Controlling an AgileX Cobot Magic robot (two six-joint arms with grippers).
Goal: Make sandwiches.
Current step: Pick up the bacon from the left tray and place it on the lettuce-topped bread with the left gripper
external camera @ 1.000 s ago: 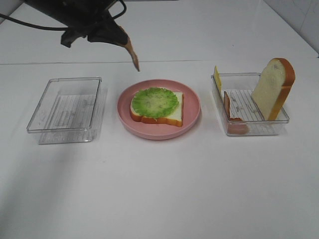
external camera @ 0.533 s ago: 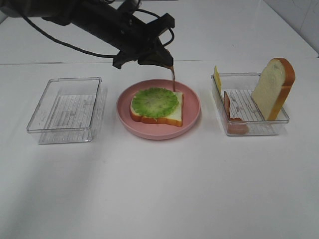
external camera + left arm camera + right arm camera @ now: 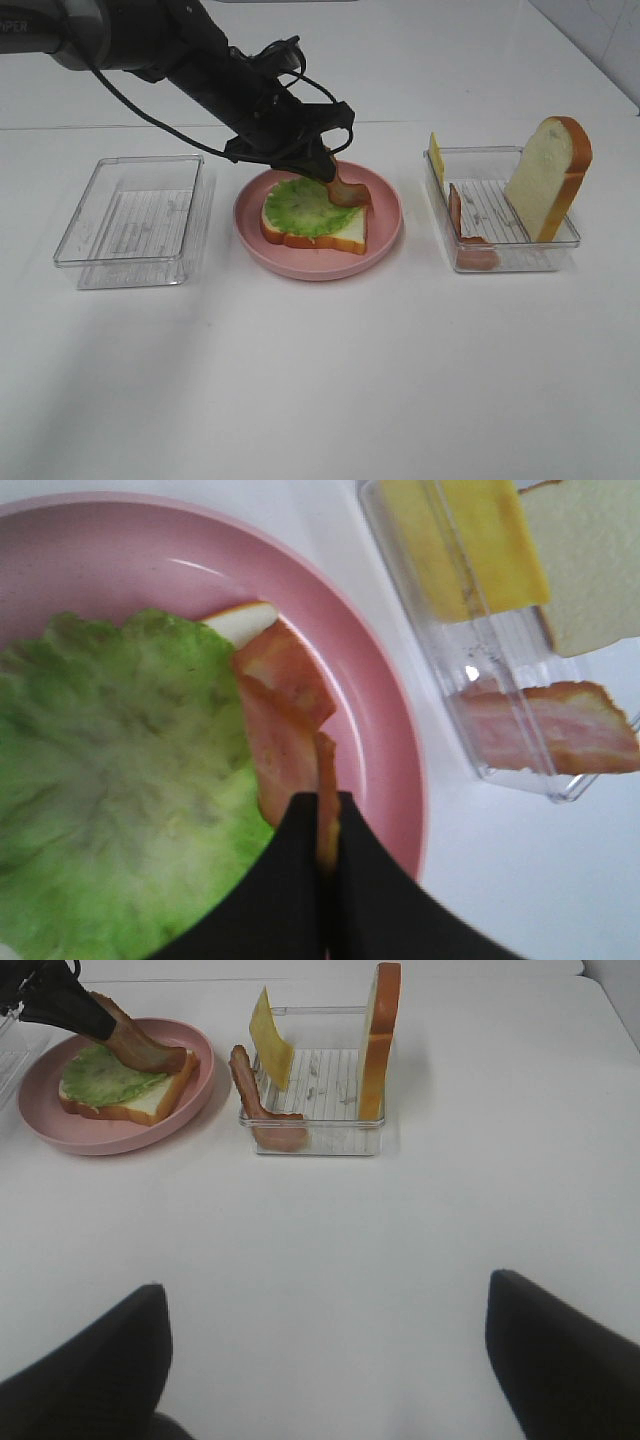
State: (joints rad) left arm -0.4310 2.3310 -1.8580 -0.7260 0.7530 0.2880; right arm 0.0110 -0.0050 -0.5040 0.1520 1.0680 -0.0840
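On the pink plate (image 3: 385,225) lies a bread slice (image 3: 340,236) topped with green lettuce (image 3: 300,207). My left gripper (image 3: 322,170) is shut on a reddish-brown bacon strip (image 3: 346,192). The strip's lower end rests folded on the lettuce's right edge. The left wrist view shows the fingertips (image 3: 300,825) pinching the bacon (image 3: 285,720) over the lettuce (image 3: 110,780). The right tray (image 3: 500,262) holds an upright bread slice (image 3: 545,180), a yellow cheese square (image 3: 436,156) and another bacon strip (image 3: 458,215). My right gripper (image 3: 325,1360) is open and empty, high over the bare table in front of that tray (image 3: 310,1140).
An empty clear tray (image 3: 130,215) stands left of the plate. The left arm and its cables (image 3: 150,45) reach in from the back left. A white wall edge runs behind the table.
My left gripper has swung right from above the back left and come down over the plate. The bacon strip, hanging free before, now touches the lettuce and bends.
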